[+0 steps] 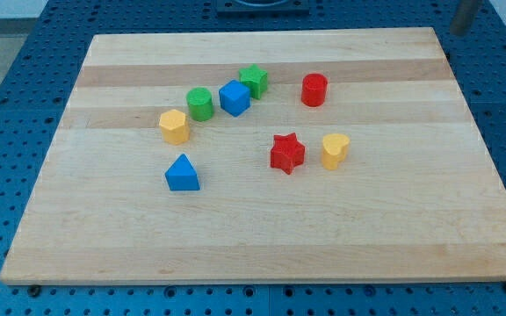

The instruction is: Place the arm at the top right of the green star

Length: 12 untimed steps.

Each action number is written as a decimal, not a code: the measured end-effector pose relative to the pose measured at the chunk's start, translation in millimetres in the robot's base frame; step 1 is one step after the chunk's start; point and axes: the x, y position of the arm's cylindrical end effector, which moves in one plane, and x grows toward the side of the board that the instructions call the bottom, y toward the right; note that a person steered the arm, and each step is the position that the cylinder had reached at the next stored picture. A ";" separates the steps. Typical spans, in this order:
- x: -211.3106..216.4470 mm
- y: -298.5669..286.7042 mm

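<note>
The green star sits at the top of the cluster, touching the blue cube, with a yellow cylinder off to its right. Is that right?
Not quite. In the camera view the cylinder right of the green star is red, not yellow. The star does top the cluster, against the blue cube.

Only a short stretch of the arm's rod (464,16) is visible, above the top right corner of the wooden board (262,237) and beyond its far edge. It appears as a straight, blurred bar, grey to dark in colour, slightly slanted, and cut off by the top of the view. My tip cannot be made out with certainty; it is possibly the bar's lower end. No cables, screws or markings can be distinguished.
</note>
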 end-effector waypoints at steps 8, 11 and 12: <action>-1.7 -115.9; 32.6 -210.5; 47.2 -233.1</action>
